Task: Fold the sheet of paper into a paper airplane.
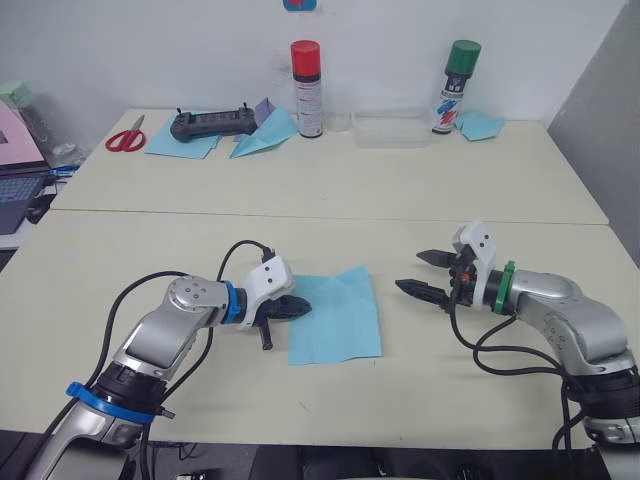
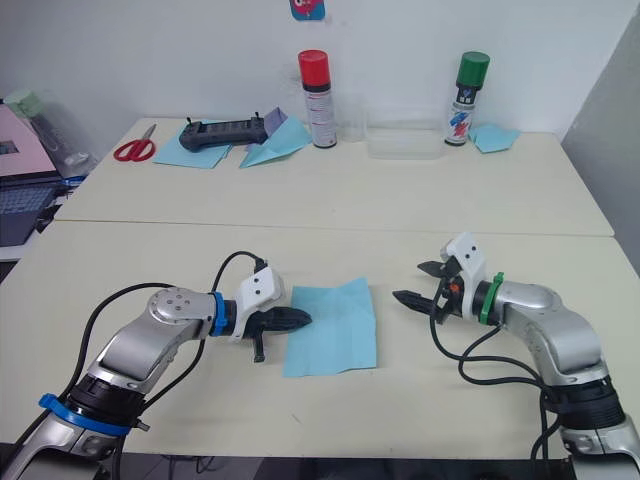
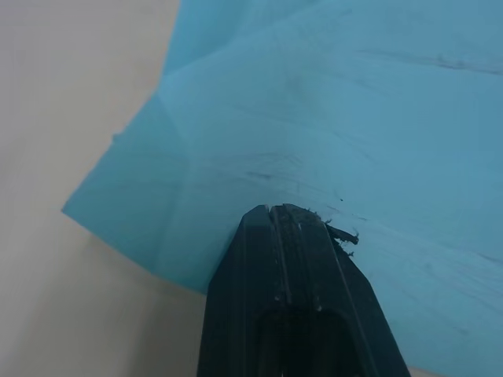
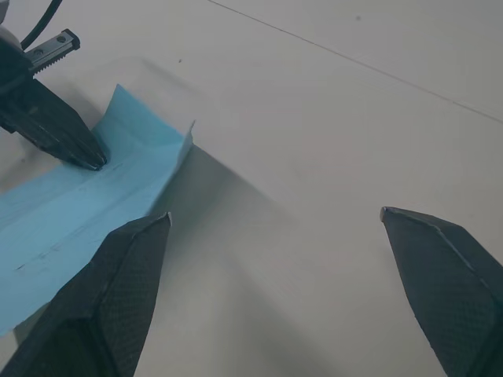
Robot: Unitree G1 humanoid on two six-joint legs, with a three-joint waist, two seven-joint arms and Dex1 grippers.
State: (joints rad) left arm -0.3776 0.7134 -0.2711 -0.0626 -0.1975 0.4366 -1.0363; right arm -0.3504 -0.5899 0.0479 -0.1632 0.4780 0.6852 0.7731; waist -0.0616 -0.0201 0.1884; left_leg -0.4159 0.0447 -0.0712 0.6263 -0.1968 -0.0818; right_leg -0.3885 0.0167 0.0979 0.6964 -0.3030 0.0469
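Creased light-blue sheet of paper lay flat at lower centre of the table, left claw pressed together with its tip resting on the sheet's left edge, right claw spread apart, hovering right of the sheet.

Sheet of paper — light-blue, creased, flat on the near table.

From the head we look down over the table; our wrist views sit close, sharing the sheet of paper.
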